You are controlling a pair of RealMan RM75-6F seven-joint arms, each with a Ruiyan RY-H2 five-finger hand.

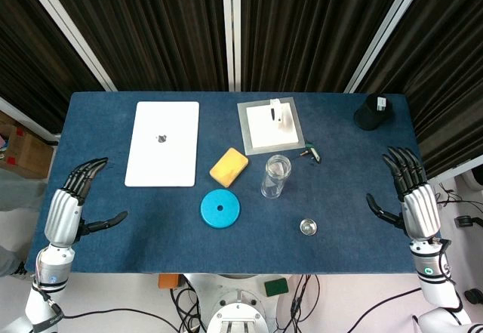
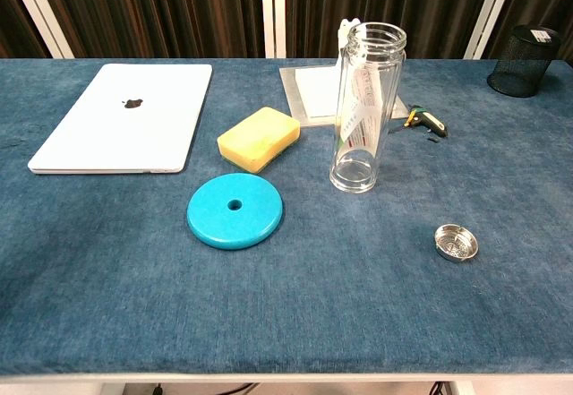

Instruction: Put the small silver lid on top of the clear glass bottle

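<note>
The clear glass bottle [image 1: 275,175] [image 2: 362,108] stands upright and uncapped near the table's middle. The small silver lid [image 1: 308,227] [image 2: 456,243] lies on the blue cloth to the bottle's right and nearer the front edge, apart from it. My left hand [image 1: 72,197] is held open above the table's left edge, fingers spread, holding nothing. My right hand [image 1: 410,189] is open at the right edge, fingers spread, well to the right of the lid. Neither hand shows in the chest view.
A white laptop [image 1: 163,143] lies shut at the back left. A yellow sponge [image 1: 229,167] and a blue disc [image 1: 220,208] sit left of the bottle. Behind it are a white sheet on a grey mat [image 1: 271,125], a small green tool [image 1: 311,153] and a black mesh cup [image 1: 373,112].
</note>
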